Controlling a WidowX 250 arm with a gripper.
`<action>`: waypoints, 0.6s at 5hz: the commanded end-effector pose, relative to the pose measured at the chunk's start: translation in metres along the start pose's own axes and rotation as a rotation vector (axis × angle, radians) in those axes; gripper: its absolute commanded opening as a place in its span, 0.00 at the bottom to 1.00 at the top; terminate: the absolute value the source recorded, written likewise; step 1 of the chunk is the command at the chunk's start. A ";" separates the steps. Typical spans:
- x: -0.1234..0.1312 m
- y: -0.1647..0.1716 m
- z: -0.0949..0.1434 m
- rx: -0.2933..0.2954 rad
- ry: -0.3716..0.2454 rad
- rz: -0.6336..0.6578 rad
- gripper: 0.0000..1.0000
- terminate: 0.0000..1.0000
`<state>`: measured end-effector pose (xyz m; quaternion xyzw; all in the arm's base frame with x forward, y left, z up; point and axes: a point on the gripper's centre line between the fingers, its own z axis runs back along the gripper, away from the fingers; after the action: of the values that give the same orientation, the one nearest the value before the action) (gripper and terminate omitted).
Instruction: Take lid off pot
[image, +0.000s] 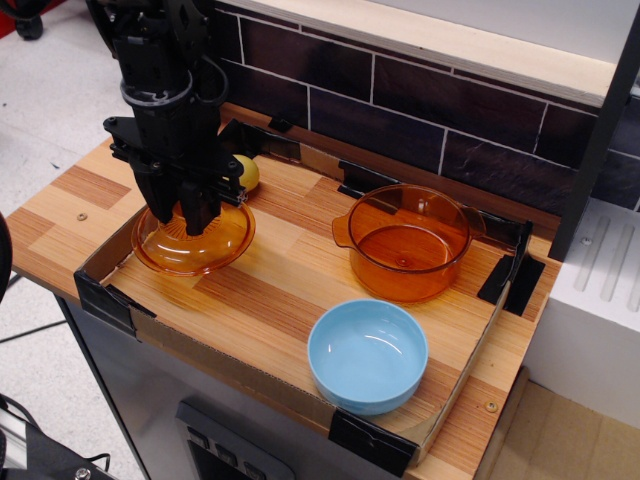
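Observation:
The amber see-through lid (200, 243) is at the left end of the cardboard tray (232, 366), low over or resting on its wooden floor; I cannot tell which. My black gripper (181, 216) comes straight down on the lid's centre and is shut on the lid, with its fingers hiding the knob. The amber pot (408, 243) stands open and uncovered at the right rear of the tray, well apart from the lid and gripper. It looks empty.
A light-blue bowl (367, 355) stands at the tray's front right. A small yellow object (246, 171) lies behind the lid by the tray's back wall. A dark brick wall (420, 110) runs behind, and a white unit (600, 300) stands at the right.

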<state>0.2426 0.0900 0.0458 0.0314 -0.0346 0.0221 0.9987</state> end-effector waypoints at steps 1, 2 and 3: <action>0.005 0.004 -0.008 0.038 0.000 0.005 1.00 0.00; 0.002 0.003 -0.011 0.052 0.004 -0.009 1.00 0.00; -0.002 0.001 -0.012 0.049 -0.007 -0.014 1.00 0.00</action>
<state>0.2345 0.0885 0.0234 0.0501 -0.0182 0.0152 0.9985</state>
